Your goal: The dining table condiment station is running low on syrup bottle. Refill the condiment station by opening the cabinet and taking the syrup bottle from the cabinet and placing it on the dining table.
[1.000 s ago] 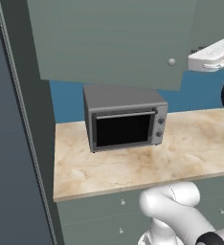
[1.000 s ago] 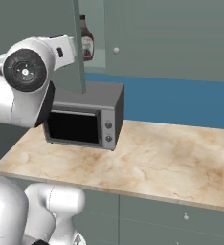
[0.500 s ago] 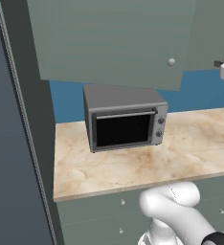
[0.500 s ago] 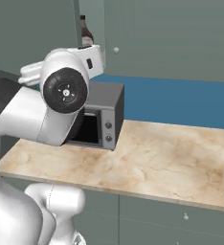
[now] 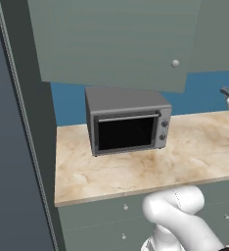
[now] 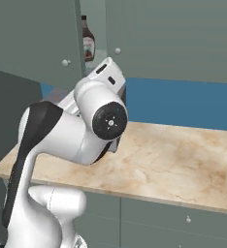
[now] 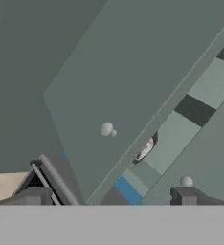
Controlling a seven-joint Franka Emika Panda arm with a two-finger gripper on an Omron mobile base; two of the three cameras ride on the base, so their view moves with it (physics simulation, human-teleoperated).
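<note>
A grey-green wall cabinet (image 6: 33,43) hangs above a beige marble counter (image 6: 173,164), its door swung partly open. In the gap between that door and the next one stands the syrup bottle (image 6: 88,43), on a shelf inside the cabinet. It is small and dark brown, with a broad body, sloped shoulders, a short narrow neck and a dark cap, and a pale label shows across its body. From the hand view the bottle (image 7: 146,148) is only a sliver of brown and white, seen through the narrow opening beside the door's edge.

The open door carries a small round pale knob (image 7: 107,128); the neighbouring door has a matching knob (image 6: 117,50) near the bottle.

Below the cabinet, a grey toaster oven (image 5: 127,125) with a dark glass door sits on the counter against a blue wall (image 6: 183,104).

The gripper (image 7: 106,194) points up at the cabinet front, well apart from the bottle. Its two dark fingertips (image 7: 35,195) stand wide apart with nothing between them, so it is open and empty.
</note>
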